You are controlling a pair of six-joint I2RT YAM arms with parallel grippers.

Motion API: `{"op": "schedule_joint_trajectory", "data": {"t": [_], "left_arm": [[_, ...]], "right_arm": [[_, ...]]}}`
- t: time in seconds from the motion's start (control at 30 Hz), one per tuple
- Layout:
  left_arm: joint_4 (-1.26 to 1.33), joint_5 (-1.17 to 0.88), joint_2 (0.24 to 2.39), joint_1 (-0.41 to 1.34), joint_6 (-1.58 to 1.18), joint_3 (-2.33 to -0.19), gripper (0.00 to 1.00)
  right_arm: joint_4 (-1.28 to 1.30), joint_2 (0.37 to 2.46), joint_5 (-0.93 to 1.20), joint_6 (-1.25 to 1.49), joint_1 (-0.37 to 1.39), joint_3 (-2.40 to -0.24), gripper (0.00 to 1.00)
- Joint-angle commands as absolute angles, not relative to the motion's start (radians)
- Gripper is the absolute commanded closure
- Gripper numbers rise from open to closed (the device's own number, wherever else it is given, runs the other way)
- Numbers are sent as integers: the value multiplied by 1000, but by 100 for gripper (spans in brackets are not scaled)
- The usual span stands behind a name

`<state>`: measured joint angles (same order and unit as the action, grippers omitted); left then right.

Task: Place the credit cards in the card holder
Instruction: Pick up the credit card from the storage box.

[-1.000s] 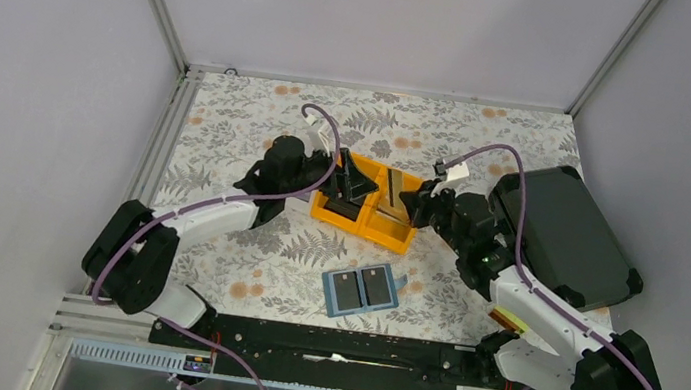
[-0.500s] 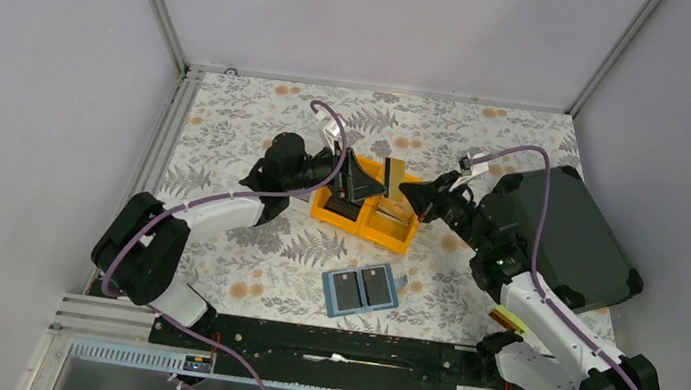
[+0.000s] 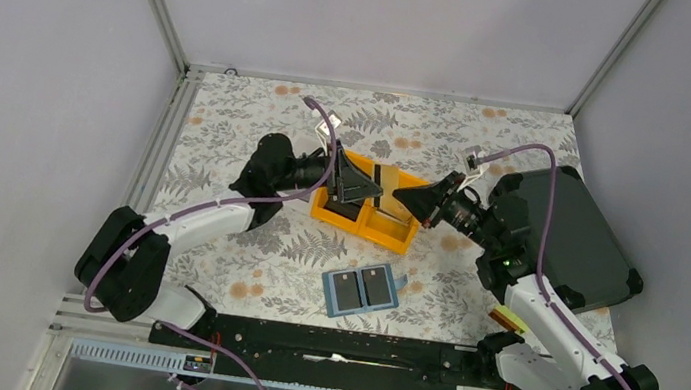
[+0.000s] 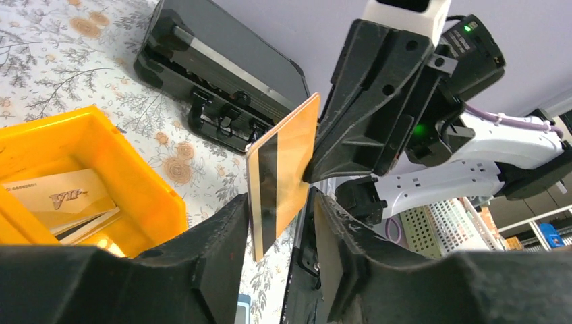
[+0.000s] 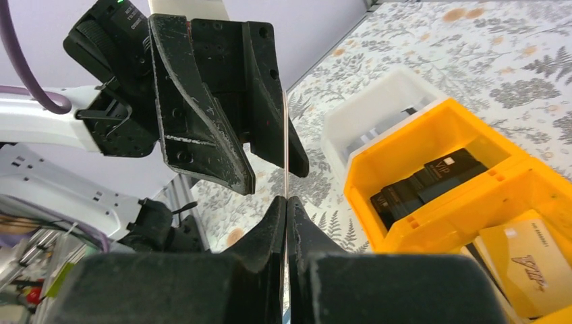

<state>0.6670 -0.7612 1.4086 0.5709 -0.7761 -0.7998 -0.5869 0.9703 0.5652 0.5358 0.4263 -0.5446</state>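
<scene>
- Mid-frame in the top view, the left gripper (image 3: 368, 186) and right gripper (image 3: 407, 198) meet tip to tip above the orange bin (image 3: 363, 220); the card between them can be made out there.
- Left wrist view: gold card (image 4: 290, 169) with a black stripe, upright and tilted, right-hand edge pinched by the right gripper, lower end down between the left fingers (image 4: 216, 263).
- Right wrist view: card is edge-on, just a thin line; right jaws pressed together on it.
- Left jaws stand apart around the card; can't tell if they touch it.
- Card holder (image 3: 362, 307) lies open, lower centre of the top view, well apart from both grippers; two dark cards (image 3: 346, 287) lie on it, whether tucked in is unclear.
- Bin contents: black cards (image 5: 418, 185) in one compartment, pale VIP card (image 5: 516, 256) in the next, cut off at the frame's bottom edge.
- White bin (image 5: 378, 108) half hidden behind the orange one.
- Black case (image 3: 568, 234) on the right, partly covered by the right arm.
</scene>
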Motion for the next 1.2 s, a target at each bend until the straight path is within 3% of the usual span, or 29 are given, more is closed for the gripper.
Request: {"op": "schedule_joint_trajectory", "data": {"t": [0.0, 0.2, 0.33, 0.43, 0.83, 1.17], "left_arm": [[744, -807, 1356, 586, -787, -782, 65], [802, -795, 1329, 592, -826, -738, 100], [821, -747, 1312, 599, -851, -696, 100], [812, -712, 1312, 603, -871, -689, 100], [770, -585, 1314, 604, -905, -674, 100], [773, -578, 1309, 604, -908, -673, 100]], "right_arm": [[-656, 975, 659, 585, 414, -580, 100], [-616, 994, 691, 570, 412, -598, 97], [-595, 1020, 723, 540, 413, -606, 60], [-578, 1042, 769, 509, 413, -616, 50], [-486, 1048, 725, 444, 413, -607, 42], [-464, 1075, 696, 471, 413, -617, 53]]}}
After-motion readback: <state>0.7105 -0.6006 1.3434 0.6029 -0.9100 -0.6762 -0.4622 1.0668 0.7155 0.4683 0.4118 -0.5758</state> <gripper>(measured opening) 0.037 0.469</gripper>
